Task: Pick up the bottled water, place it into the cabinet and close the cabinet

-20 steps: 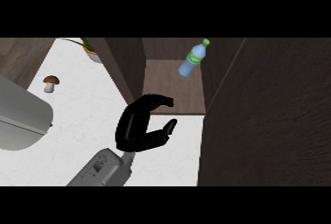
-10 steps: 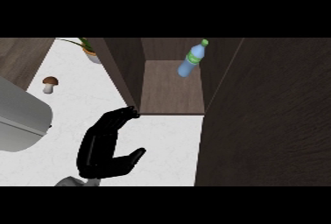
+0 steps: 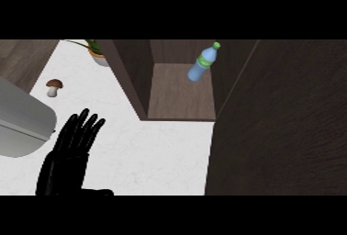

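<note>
The blue plastic water bottle with a green cap (image 3: pixel 202 64) stood already inside the dark wooden cabinet (image 3: pixel 181 94), while the black left hand (image 3: pixel 66 153) hung over the white desk (image 3: pixel 159 156) with straight, released fingers (image 3: pixel 84 125), so only closing the open cabinet door (image 3: pixel 284 128) seemed left.

kitchen | white counter (image 3: pixel 156 156) | dark wood cabinet (image 3: pixel 284 119) | mushroom (image 3: pixel 53 86)

mushroom (image 3: pixel 53 86), potted plant (image 3: pixel 97 53) (counter's far edge)
</note>
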You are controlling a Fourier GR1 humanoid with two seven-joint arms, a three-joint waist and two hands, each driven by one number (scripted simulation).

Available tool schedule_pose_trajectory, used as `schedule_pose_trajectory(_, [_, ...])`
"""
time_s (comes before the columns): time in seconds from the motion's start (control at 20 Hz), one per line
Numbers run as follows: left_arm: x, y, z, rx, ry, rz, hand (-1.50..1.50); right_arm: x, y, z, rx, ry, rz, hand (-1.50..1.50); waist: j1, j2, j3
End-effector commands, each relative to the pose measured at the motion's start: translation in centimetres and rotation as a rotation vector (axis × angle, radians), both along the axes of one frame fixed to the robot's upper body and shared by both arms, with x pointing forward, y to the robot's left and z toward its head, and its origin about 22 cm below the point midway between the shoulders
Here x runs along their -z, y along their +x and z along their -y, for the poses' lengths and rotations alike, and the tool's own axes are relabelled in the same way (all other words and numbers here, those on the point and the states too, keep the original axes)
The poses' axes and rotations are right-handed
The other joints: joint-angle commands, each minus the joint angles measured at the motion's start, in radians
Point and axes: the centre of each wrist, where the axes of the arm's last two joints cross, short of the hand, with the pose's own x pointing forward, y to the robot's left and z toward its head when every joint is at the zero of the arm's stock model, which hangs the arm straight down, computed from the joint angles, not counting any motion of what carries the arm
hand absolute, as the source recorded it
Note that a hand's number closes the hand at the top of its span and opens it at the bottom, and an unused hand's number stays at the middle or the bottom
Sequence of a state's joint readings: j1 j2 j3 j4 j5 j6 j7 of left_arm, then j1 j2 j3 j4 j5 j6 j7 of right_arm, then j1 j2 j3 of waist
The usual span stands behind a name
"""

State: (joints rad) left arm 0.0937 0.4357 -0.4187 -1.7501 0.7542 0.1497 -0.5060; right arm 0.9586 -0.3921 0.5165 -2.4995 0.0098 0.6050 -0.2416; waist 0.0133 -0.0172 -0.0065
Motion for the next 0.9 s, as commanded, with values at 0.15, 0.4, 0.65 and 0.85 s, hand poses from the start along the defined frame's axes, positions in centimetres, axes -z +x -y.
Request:
schedule_pose_trajectory(0.15, [-1.1,-1.3,-4.5,-0.026,-0.018,-0.009,-1.5,-5.0,0.1,-1.1,-0.169,-0.163,0.189,1.5,0.02,-0.005,-0.007])
schedule_pose_trajectory(0.4, [-2.1,-2.6,-5.1,-0.002,-0.02,0.006,-1.5,-3.9,0.3,-2.6,-0.174,-0.056,0.135,1.5,0.057,0.003,-0.008])
schedule_pose_trajectory(0.65, [-1.4,-3.5,-7.2,0.003,-0.015,-0.006,-1.5,-3.3,-0.1,-4.3,-0.156,0.113,0.045,1.5,0.061,0.015,-0.008])
schedule_pose_trajectory(0.85, [-2.2,-3.8,-8.0,0.034,-0.01,0.002,-1.5,-2.9,0.4,-4.7,-0.193,0.098,0.059,1.5,0.104,0.021,-0.007])
